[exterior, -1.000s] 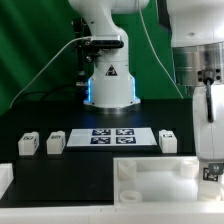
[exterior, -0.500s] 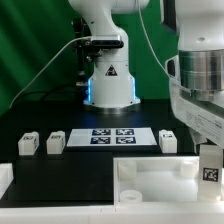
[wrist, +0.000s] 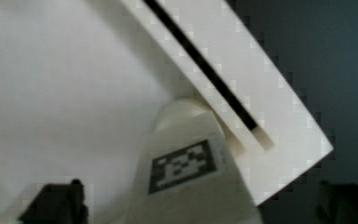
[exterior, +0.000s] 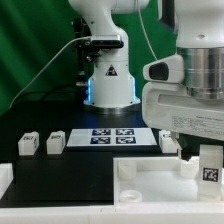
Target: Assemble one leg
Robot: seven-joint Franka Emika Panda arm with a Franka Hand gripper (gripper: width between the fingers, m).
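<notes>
Wide-spread, the pincer (wrist: 201,208) is gripping nothing. In the wrist view its two dark fingertips (wrist: 55,203) are showing well apart, one on each side of the leg (wrist: 190,150), and neither is touching it. The leg is a small white plastic cuboid block with a black-and-white square marker on one face.

At the exterior view's left, two more small white marked blocks (exterior: 28,144) (exterior: 55,142) are lying side by side on the black table (exterior: 80,162). Next to them the marker board (exterior: 112,137), thin, flat and white, is lying in front of the arm's white base (exterior: 108,85). Right of the board a fourth white block (exterior: 170,141) is lying, partly hidden by the arm's big white wrist.

Across the foreground the large white square tray-like tabletop (exterior: 150,168) with its raised rim is lying flat. At its right end the leg (exterior: 210,166) is standing upright under the wrist, marker facing the camera. In the wrist view the leg is showing against the tabletop's (wrist: 69,90) pale inner face, just beside a long dark slot along the rim. Round white sockets are also showing in the tabletop's corners.
</notes>
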